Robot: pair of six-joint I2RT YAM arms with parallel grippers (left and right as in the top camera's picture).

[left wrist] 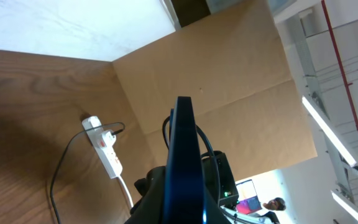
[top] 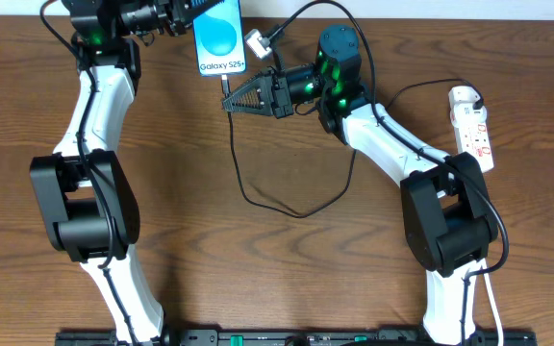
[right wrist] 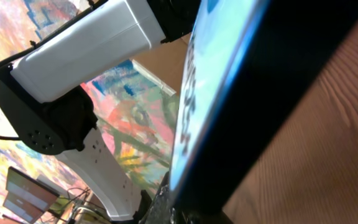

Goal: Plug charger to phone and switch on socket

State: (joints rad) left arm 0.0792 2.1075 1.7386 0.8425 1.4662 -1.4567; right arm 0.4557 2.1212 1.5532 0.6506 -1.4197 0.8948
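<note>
The phone (top: 218, 37) with its bright blue screen is held off the table at the back. My left gripper (top: 183, 16) is shut on its upper left edge. Seen edge-on in the left wrist view, the phone (left wrist: 182, 155) rises from between the jaws. My right gripper (top: 228, 102) is shut on the black connector tip of the charger (top: 294, 214), right under the phone's bottom edge. The thin cable loops over the table. In the right wrist view the phone (right wrist: 241, 93) fills the frame just above my gripper (right wrist: 180, 214). The socket (top: 473, 120) lies at the far right, also seen as the socket (left wrist: 107, 151) from the left wrist.
The right arm's small wrist camera sits just right of the phone. The socket's thick white cord (top: 497, 308) runs down the right side past the right arm's base. A cardboard wall (left wrist: 216, 68) stands at the table's right side.
</note>
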